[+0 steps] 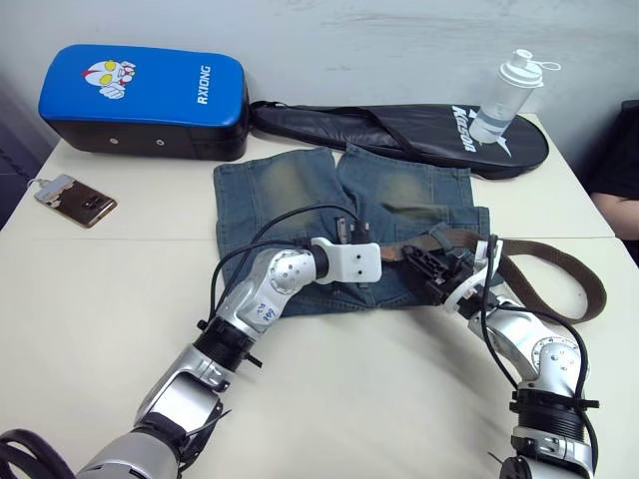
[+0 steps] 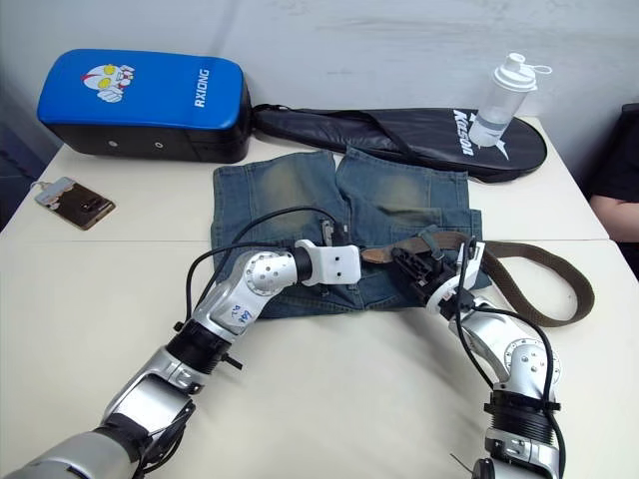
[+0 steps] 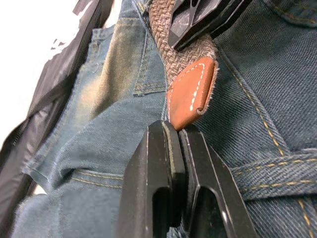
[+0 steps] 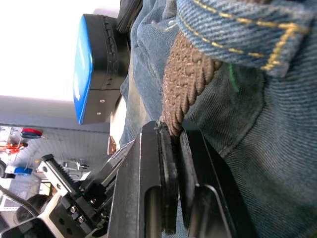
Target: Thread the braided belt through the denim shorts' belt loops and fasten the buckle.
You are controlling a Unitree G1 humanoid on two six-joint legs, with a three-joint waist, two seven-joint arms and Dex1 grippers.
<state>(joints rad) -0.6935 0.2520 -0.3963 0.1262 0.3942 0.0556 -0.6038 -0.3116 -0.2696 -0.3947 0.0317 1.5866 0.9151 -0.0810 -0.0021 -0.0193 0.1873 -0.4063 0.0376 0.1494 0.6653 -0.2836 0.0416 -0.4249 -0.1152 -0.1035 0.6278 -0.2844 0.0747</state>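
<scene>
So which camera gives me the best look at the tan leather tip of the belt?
The left wrist view: the tan leather tip with white stitching lies right at the left pincer, on the faded blue denim shorts. The eye views show it small, partly hidden beside that pincer. The right wrist view shows braided brown strap instead.

coarse woven braided belt [image 3: 183,54] with smooth stitched leather tip [image 3: 190,94], on faded denim shorts [image 1: 290,190].

Denim shorts [image 1: 300,200]: faded blue, yellowish patches. Braided belt [image 1: 559,264]: dark-brown weave, tan leather tip. Pad [image 1: 145,100], upper left: blue, black sides.
</scene>
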